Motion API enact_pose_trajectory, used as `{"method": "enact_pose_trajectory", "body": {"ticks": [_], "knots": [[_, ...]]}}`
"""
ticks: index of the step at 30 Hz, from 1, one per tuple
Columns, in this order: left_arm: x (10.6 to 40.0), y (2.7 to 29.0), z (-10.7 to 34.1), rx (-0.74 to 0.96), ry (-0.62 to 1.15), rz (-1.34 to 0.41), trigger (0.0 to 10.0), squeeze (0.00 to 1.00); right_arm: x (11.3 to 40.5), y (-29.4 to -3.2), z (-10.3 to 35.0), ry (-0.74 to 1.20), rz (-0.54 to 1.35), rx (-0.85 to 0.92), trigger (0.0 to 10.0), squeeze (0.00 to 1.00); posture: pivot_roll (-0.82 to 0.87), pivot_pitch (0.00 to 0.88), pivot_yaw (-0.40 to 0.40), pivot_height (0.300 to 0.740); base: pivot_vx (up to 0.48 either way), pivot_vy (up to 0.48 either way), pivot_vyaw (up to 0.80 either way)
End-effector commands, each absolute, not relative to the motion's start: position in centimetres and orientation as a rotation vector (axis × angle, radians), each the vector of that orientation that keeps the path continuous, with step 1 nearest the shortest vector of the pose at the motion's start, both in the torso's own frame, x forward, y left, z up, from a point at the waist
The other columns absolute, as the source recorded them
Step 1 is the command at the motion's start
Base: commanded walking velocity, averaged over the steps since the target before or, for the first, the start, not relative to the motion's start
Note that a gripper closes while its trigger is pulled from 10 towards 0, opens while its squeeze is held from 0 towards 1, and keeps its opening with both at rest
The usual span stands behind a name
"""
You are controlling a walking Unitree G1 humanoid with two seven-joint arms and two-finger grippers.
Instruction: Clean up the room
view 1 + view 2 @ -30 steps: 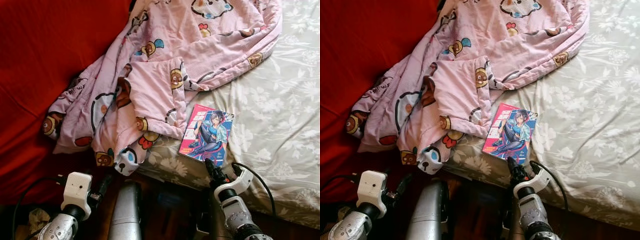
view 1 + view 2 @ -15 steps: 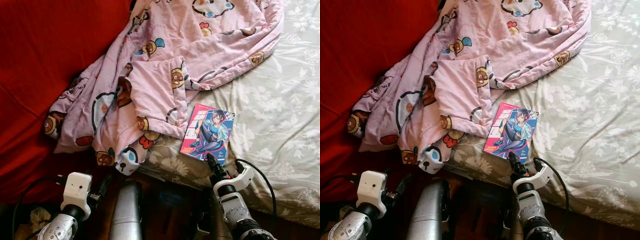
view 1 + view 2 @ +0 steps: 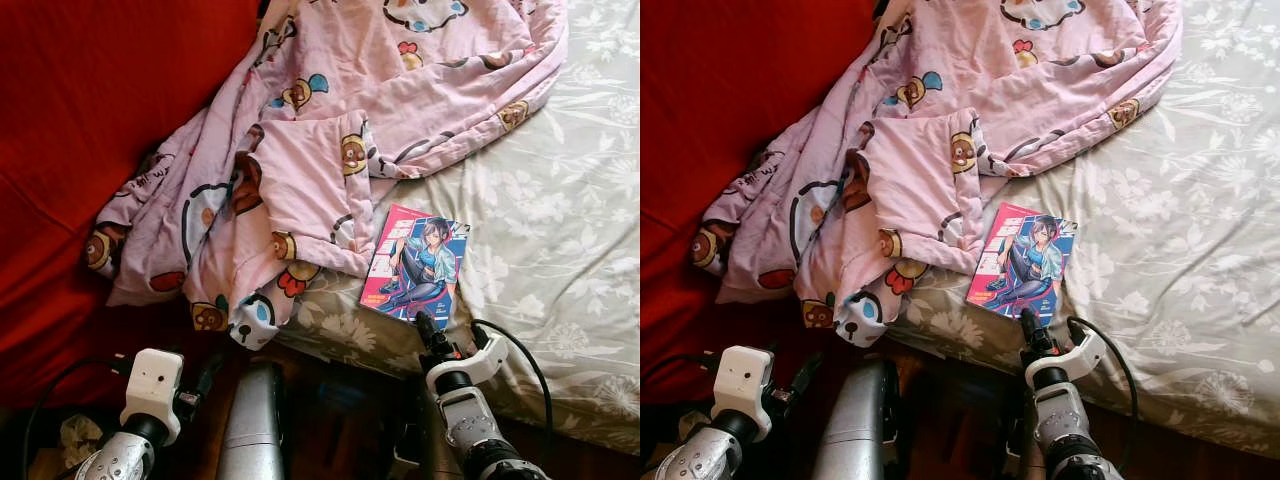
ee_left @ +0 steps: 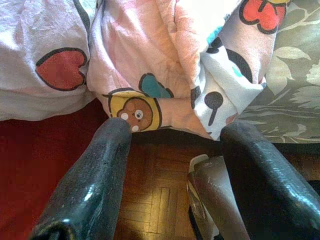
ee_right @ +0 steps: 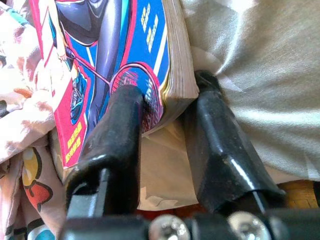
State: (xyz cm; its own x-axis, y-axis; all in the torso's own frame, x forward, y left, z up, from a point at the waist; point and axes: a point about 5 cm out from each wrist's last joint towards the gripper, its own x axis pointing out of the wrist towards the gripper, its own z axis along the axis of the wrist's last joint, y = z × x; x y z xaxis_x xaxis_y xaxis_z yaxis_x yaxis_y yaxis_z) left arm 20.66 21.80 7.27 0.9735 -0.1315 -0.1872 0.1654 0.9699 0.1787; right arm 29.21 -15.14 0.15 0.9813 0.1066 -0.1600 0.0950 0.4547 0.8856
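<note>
**A:** How far along with the tidying?

**B:** Barely begun, by the look of it. Comic book lying flat, cover up, on the floral bedsheet, near the mattress edge, its upper corner touching the rumpled pink cartoon blanket. Blanket unfolded, spilling off the bed toward the red fabric on the left. Nothing lifted or put away yet.

**A:** And the right gripper?

**B:** At the book's near corner. One black finger pressed on the cover, the other under the page edge against the sheet. Fingers closing around that corner, seemingly pinching it; not raised off the bed.

**A:** Left gripper?

**B:** Low by the bed's edge, above the wooden parquet floor, fingers spread apart, holding nothing, aimed at the blanket's hanging hem.

**A:** Which way does the book run?

**B:** Long axis from the robot toward the far side of the bed, tilted slightly rightward. Title end farthest away, bottom edge nearest the gripper.

**A:** Left to do?

**B:** Probably lifting the book clear, stowing it, then the blanket.
</note>
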Motion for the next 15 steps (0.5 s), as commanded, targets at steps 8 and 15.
{"method": "enact_pose_trajectory", "body": {"ticks": [8,15], "knots": [[20.1,22.0,6.4,0.205,0.212,-0.136,10.0,0.0,28.4,-13.8,-0.8,0.267,0.029,1.106,0.0,0.0,0.29,0.388,0.059,0.611,0.0,0.0,0.0],[20.6,21.8,6.2,0.197,0.207,-0.133,10.0,0.0,27.2,-15.1,-1.7,0.255,-0.074,1.067,0.0,0.0,0.28,0.378,0.051,0.611,0.0,0.0,0.0]]}}
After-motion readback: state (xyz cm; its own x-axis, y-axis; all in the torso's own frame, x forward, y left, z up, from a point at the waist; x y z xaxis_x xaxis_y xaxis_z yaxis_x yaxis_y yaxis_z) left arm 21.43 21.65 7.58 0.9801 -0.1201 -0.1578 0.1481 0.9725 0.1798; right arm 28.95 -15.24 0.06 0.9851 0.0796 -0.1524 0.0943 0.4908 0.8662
